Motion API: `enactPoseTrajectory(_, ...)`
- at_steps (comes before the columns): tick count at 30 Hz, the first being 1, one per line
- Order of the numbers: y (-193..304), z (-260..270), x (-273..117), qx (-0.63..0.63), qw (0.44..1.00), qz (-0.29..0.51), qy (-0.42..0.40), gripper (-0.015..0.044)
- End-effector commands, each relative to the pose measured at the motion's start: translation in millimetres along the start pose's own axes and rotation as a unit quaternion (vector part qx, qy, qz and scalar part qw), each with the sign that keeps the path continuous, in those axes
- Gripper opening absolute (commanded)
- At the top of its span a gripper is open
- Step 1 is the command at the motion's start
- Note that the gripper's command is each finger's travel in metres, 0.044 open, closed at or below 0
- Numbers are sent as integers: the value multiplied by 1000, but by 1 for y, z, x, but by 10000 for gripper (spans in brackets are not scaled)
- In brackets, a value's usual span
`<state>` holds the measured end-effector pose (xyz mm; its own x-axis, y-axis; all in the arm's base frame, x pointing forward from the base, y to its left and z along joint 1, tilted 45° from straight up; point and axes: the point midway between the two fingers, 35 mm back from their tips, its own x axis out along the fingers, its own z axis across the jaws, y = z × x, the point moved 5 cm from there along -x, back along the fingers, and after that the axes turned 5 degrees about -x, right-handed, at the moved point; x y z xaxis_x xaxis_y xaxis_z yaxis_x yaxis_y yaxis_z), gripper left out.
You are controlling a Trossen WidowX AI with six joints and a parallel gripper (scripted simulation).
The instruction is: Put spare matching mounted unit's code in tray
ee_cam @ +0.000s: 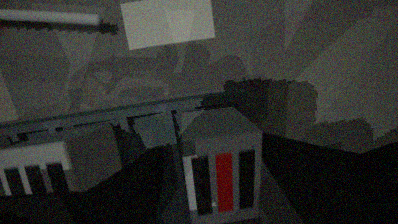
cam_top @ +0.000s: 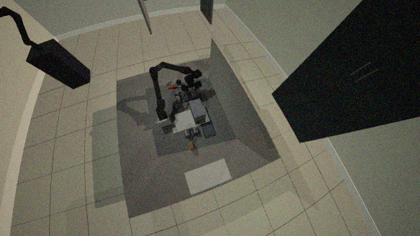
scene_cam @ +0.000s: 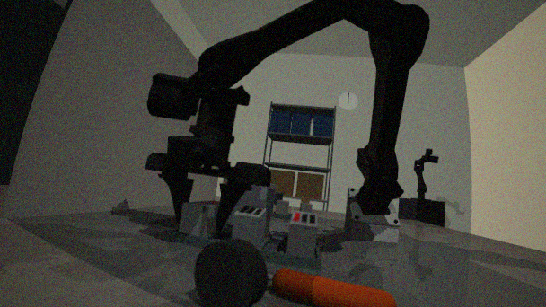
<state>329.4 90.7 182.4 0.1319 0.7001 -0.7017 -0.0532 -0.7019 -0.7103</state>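
Right now the jaws (cam_top: 194, 88) (scene_cam: 199, 224) are low over the surface (cam_top: 166, 146) (scene_cam: 418, 269), parted and gripping nothing, with a grey spare (scene_cam: 192, 220) (ee_cam: 225, 175) between them, its top striped black, red, black; whether either finger touches it is too dark to tell. In the exterior view, two more striped blocks crowd in on the right: a neighbouring block (scene_cam: 249, 231) just beside the jaws, and a red-marked block (scene_cam: 303, 240) farther right. Near the camera are a dark round object (scene_cam: 231, 274) and, to its right, an orange handle (cam_top: 172, 87) (scene_cam: 332, 289). The wrist view shows a pale card (ee_cam: 167, 24) at the far side. From above, a grey box (cam_top: 197, 110) stands between the jaws and a dark, shallow square, probably the tray (cam_top: 214, 133).
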Motion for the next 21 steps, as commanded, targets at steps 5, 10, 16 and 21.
enactPoseTrajectory(5,0,0,0,0,1000,0,0,274)
enactPoseTrajectory(10,0,0,0,0,1000,0,0,162)
enactPoseTrajectory(16,0,0,0,0,1000,0,0,122)
enactPoseTrajectory(21,0,0,0,0,1000,0,0,0)
